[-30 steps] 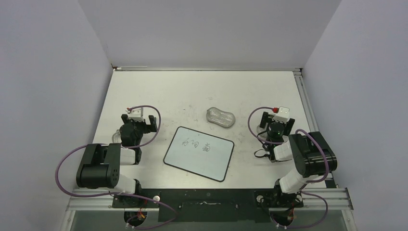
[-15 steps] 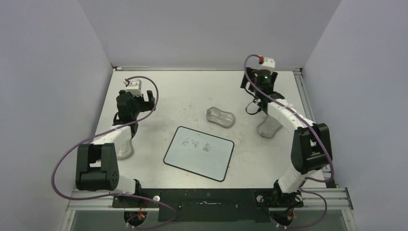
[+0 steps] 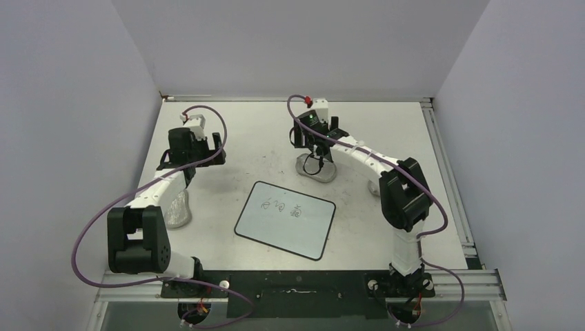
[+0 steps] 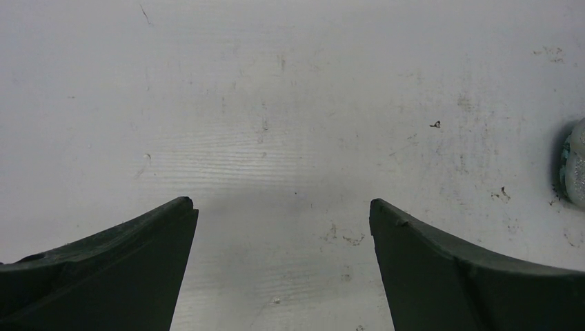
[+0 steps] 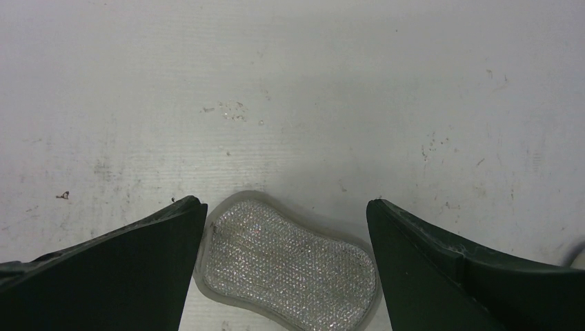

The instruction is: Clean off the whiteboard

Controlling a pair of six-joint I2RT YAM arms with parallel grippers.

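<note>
The whiteboard (image 3: 285, 219) lies flat at the near middle of the table (image 3: 386, 131), with dark scribbles on it. Farther left, my left gripper (image 4: 281, 204) hangs wide open over the tabletop. Farthest, my right gripper (image 5: 284, 203) is wide open too, with the grey mesh pad (image 5: 290, 265) on the table below it, ungripped.

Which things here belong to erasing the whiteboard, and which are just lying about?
Job: whiteboard with scribbles; grey mesh pad, probably the eraser; right gripper, open over that pad.
Not in use: left gripper, open over the table, away from both.
</note>
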